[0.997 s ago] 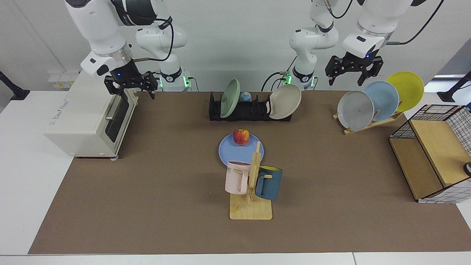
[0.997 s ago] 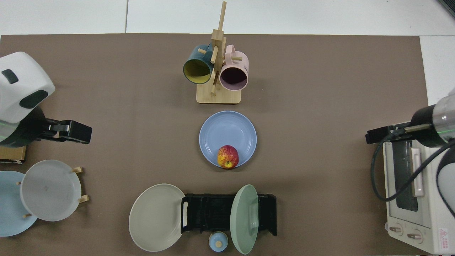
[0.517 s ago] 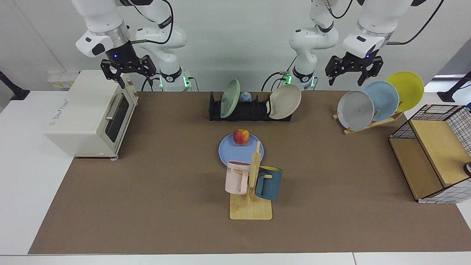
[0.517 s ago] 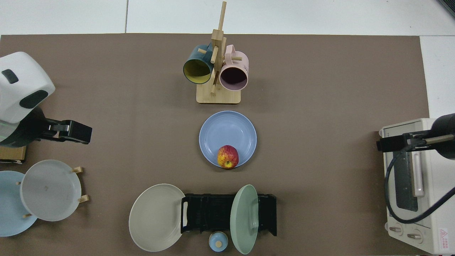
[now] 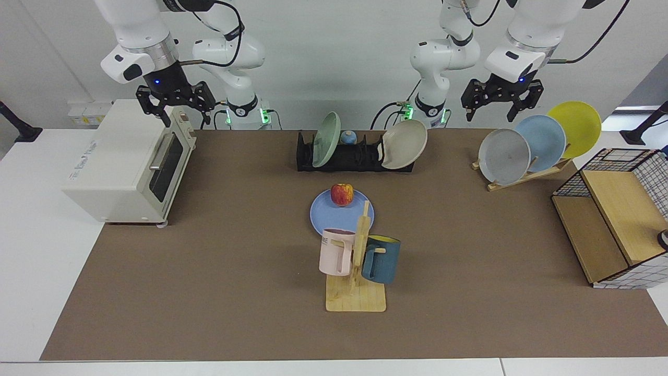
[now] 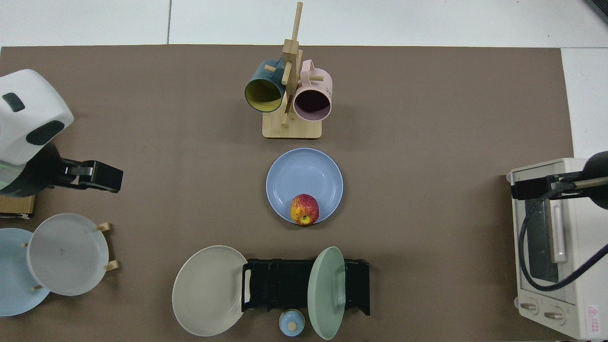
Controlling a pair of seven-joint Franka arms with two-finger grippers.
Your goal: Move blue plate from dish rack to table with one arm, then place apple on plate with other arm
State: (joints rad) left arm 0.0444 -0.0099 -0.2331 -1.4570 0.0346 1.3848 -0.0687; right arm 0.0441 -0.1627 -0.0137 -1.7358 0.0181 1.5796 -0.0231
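The blue plate [image 5: 327, 218] [image 6: 304, 176] lies flat on the brown mat of the table [image 5: 235, 261], in front of the black dish rack [image 5: 349, 156] [image 6: 285, 285]. The red-and-yellow apple [image 5: 342, 194] [image 6: 304, 209] rests on the plate's edge nearest the rack. My right gripper [image 5: 176, 116] [image 6: 527, 188] hangs open and empty above the toaster oven's back corner, far from the plate. Just as far off on the other side, my left gripper [image 5: 493, 110] [image 6: 102, 176] waits open and empty above the wooden plate stand.
A toaster oven [image 5: 125, 162] stands at one end of the mat. A mug tree [image 5: 357, 261] with a pink and a teal mug stands close to the plate. The rack holds a green plate [image 5: 326, 140] and a beige plate [image 5: 404, 144]. Beyond are a wooden plate stand [image 5: 522, 175] and a wire basket [image 5: 610, 219].
My right gripper has risen and drawn back from the toaster's door side to above its back corner. The plate, the apple and the left arm have not moved.
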